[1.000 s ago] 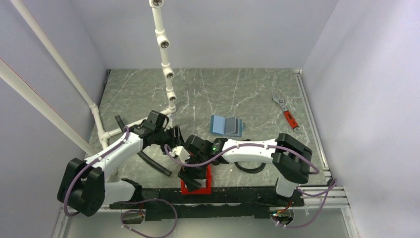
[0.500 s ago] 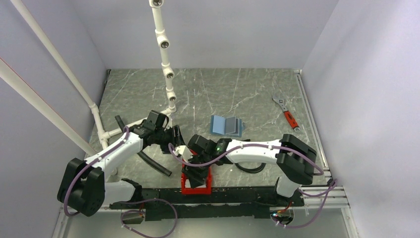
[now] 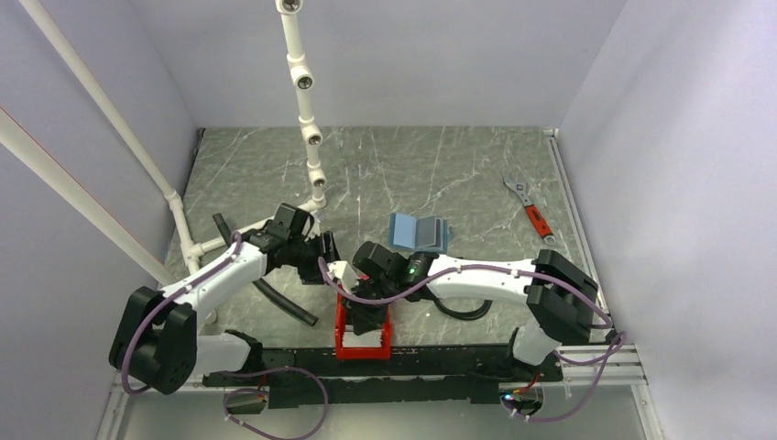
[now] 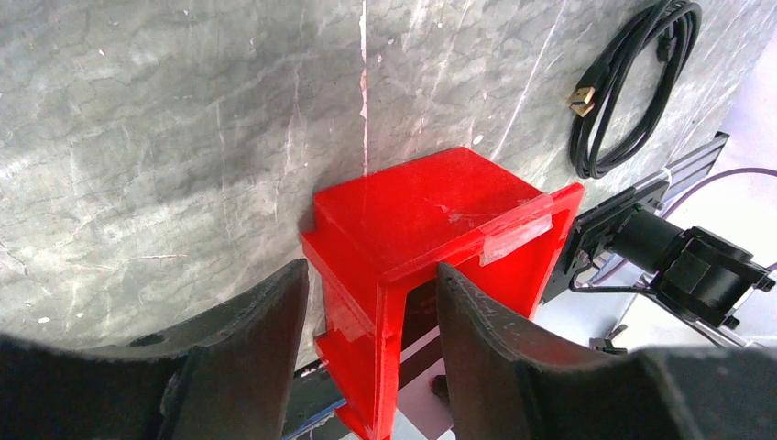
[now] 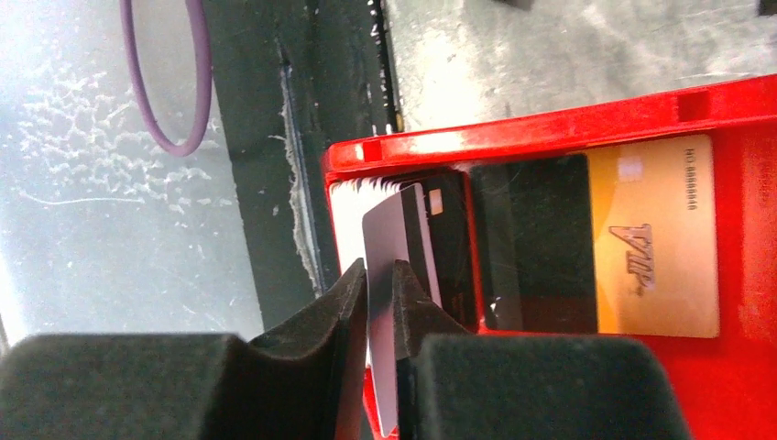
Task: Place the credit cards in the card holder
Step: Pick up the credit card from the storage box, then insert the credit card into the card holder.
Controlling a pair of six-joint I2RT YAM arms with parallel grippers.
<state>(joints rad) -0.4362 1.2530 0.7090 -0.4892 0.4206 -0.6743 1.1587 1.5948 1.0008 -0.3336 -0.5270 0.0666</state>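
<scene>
The left gripper [image 3: 322, 249] hangs at eleven o'clock from the red bin [image 3: 362, 348], jaws apart, holding nothing. Over the bin the right gripper [image 5: 377, 280] is pinched on one grey card [image 5: 392, 236], on edge beside the whitish stack [image 5: 345, 209]; the orange-gold card [image 5: 655, 238] lies flat inside. The blue card holder [image 3: 419, 232] lies open on the table [image 3: 458, 165] at one o'clock from the bin, well apart.
</scene>
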